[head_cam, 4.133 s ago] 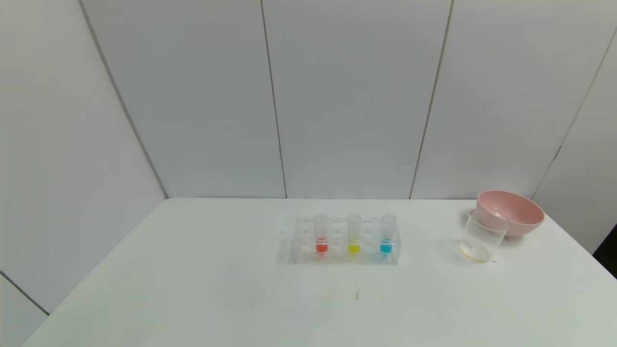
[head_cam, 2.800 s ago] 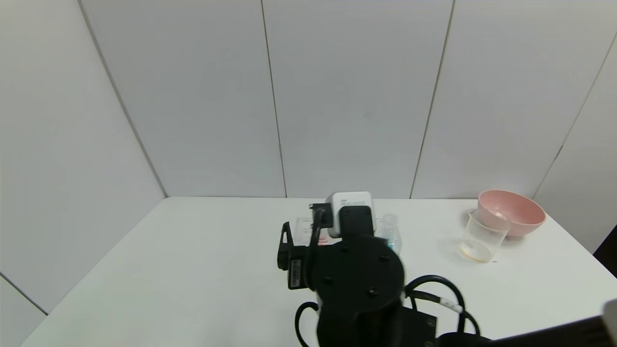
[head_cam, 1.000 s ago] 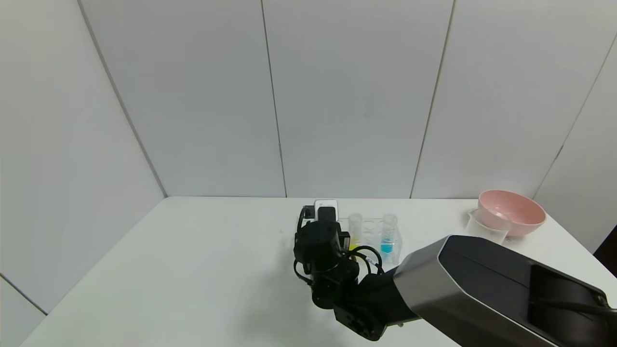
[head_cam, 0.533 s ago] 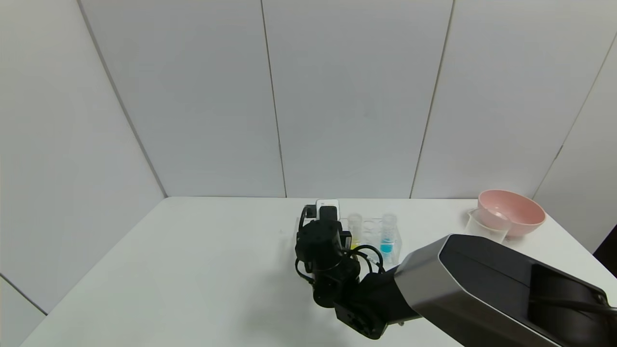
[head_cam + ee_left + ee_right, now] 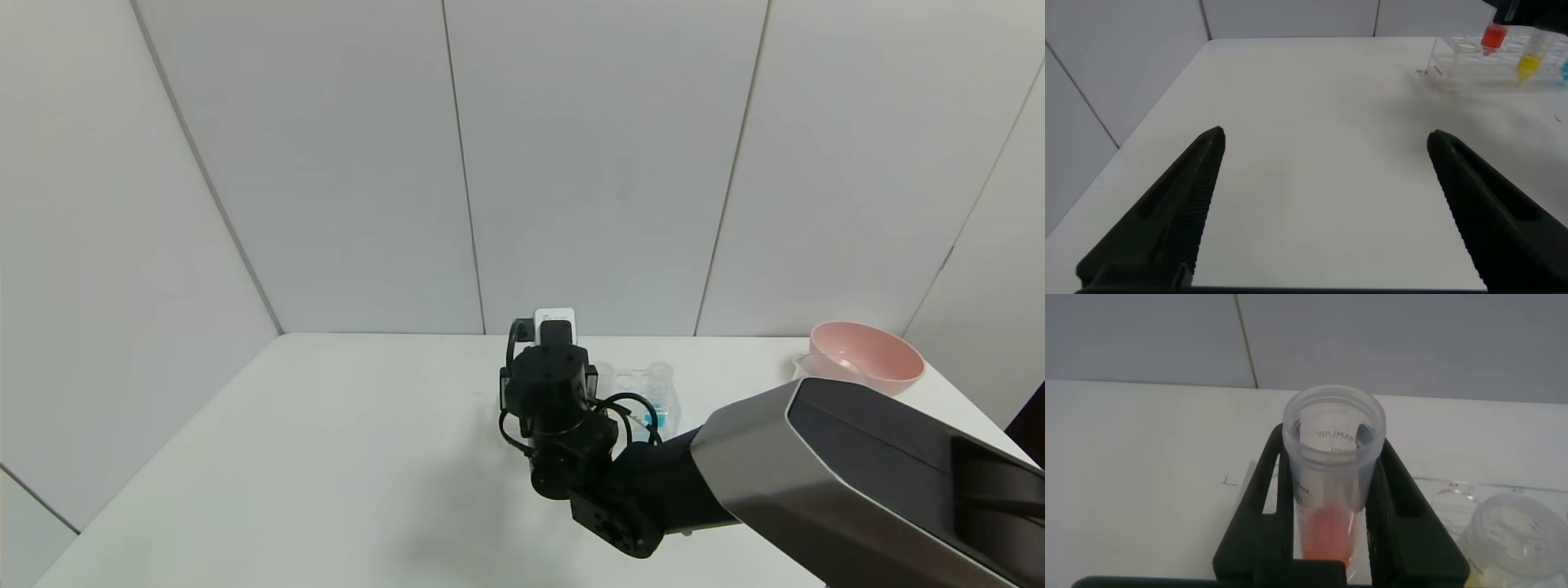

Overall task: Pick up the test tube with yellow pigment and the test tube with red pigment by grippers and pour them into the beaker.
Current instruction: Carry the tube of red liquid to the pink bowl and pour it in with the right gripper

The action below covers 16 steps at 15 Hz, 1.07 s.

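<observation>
My right gripper point(image 5: 1333, 449) is shut on the test tube with red pigment point(image 5: 1329, 506) and holds it upright, raised partly out of the clear rack point(image 5: 1460, 72). The left wrist view shows the red liquid point(image 5: 1494, 37) higher than the test tube with yellow pigment point(image 5: 1530, 64), which stands in the rack. In the head view the right wrist point(image 5: 549, 384) hides the red tube and most of the yellow one. The beaker point(image 5: 802, 360) shows only as a bit of rim behind the right arm. My left gripper point(image 5: 1327, 137) is open and empty over the table's left part, far from the rack.
A tube with blue liquid point(image 5: 658, 402) stands at the rack's right end. A pink bowl point(image 5: 865, 356) sits at the far right, just behind the beaker. The right forearm point(image 5: 857, 474) crosses the table's front right. White walls close off the back and the left.
My right arm came in over the table, reached the rack and closed on the red tube. In the last half second it has risen, lifting the tube.
</observation>
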Available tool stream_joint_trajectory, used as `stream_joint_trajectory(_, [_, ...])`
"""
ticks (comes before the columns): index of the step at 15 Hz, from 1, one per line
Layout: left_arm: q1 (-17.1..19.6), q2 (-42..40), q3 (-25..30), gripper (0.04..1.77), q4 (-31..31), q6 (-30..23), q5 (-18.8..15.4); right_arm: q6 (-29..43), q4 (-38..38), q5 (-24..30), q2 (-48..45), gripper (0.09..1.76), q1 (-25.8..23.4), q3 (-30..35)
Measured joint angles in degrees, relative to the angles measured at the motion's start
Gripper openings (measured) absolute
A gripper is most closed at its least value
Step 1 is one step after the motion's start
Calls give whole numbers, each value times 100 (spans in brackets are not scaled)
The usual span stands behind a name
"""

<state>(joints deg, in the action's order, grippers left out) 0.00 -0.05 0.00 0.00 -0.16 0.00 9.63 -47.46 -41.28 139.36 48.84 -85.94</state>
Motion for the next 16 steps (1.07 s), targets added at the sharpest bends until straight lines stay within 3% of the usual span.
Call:
stream_joint_trajectory(4, [0,0,0,176,0,0,0,-183,13,134,-394,56,-9,-184])
stream_joint_trajectory(8, [0,0,0,176,0,0,0,-213,17,624,-1017,56,-293,-116])
stream_joint_trajectory(11, [0,0,0,176,0,0,0,-271,16,1175,-1630,56,-914,317])
stream_joint_trajectory(16, [0,0,0,176,0,0,0,-451,-35,2226,-2580,56,-2511,1448])
